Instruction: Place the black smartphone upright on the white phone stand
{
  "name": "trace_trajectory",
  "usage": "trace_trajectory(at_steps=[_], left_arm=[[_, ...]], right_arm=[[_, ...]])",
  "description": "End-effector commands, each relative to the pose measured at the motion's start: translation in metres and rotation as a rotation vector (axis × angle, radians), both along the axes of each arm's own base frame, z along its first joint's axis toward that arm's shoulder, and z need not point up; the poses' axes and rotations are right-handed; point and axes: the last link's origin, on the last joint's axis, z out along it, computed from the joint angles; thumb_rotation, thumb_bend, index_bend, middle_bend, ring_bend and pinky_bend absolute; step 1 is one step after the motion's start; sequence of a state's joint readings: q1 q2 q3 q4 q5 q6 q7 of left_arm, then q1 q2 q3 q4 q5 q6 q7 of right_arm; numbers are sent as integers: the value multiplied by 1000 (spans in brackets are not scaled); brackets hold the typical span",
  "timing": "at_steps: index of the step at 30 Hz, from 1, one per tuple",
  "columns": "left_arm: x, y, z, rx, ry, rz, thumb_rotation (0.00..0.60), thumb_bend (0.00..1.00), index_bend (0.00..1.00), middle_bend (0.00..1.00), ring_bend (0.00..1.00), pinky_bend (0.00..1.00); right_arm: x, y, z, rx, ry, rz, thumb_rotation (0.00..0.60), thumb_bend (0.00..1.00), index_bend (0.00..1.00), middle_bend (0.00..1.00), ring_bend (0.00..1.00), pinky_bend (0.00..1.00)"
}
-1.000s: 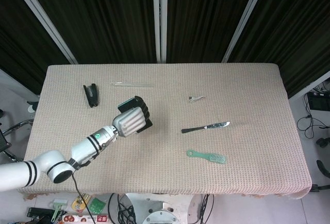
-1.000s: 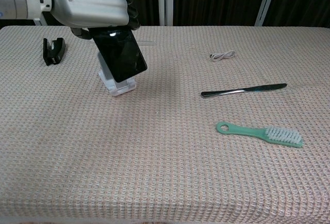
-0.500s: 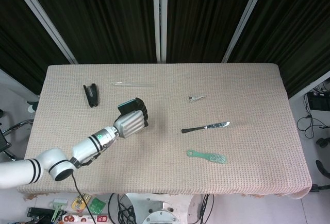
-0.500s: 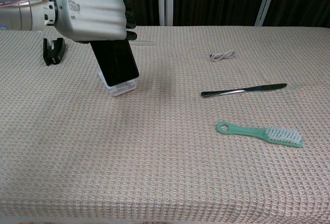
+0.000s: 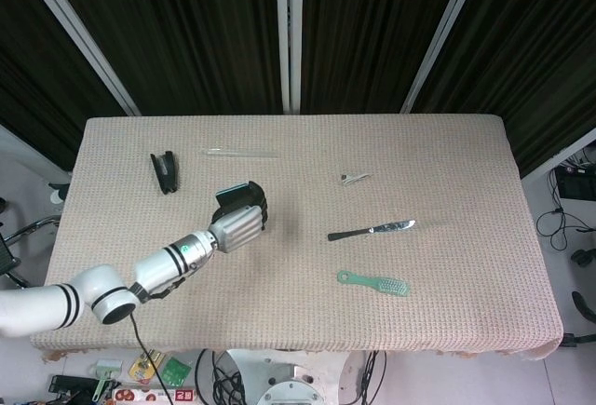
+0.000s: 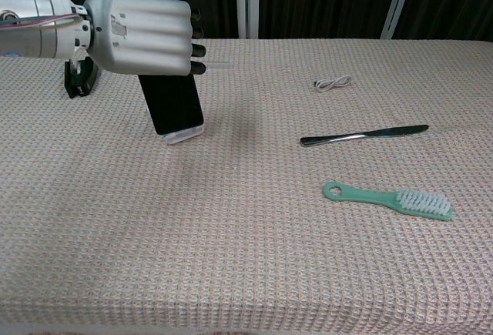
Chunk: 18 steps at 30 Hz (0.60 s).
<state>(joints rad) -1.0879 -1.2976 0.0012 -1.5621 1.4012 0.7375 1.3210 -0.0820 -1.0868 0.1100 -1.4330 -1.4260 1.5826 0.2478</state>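
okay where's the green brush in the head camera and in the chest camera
Head view: the green brush lies right of centre, near the table's front edge.
Chest view: the green brush lies at the right, in the middle of the frame's height.
Shared landmark: the table knife lies just beyond it in both.

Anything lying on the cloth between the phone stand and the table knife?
Nothing: the chest view shows bare tablecloth between the white phone stand and the table knife. The head view agrees.

Your silver left robot hand (image 6: pixel 142 31) grips the top of the glossy black slab smartphone (image 6: pixel 172 104), which stands nearly upright with its lower edge on the small white plastic phone stand (image 6: pixel 183 134) on the beige woven-cloth bench (image 6: pixel 246 227).
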Motion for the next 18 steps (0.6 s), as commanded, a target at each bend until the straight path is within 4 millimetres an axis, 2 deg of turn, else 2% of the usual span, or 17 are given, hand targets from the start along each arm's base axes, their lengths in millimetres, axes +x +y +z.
trace_trajectory(at_steps=[1,18], left_arm=[[1,1,-2,-1,-8,8,600,456,573,594,535,357],[4,5,-4,17,-15,16,600,460,570,594,534,358]], right_arm=[[-1,0,-1,1,-1,-3,600,155,0,0,0,0],[-4,0,1,-5,-5,-10,600,159,0,0,0,0]])
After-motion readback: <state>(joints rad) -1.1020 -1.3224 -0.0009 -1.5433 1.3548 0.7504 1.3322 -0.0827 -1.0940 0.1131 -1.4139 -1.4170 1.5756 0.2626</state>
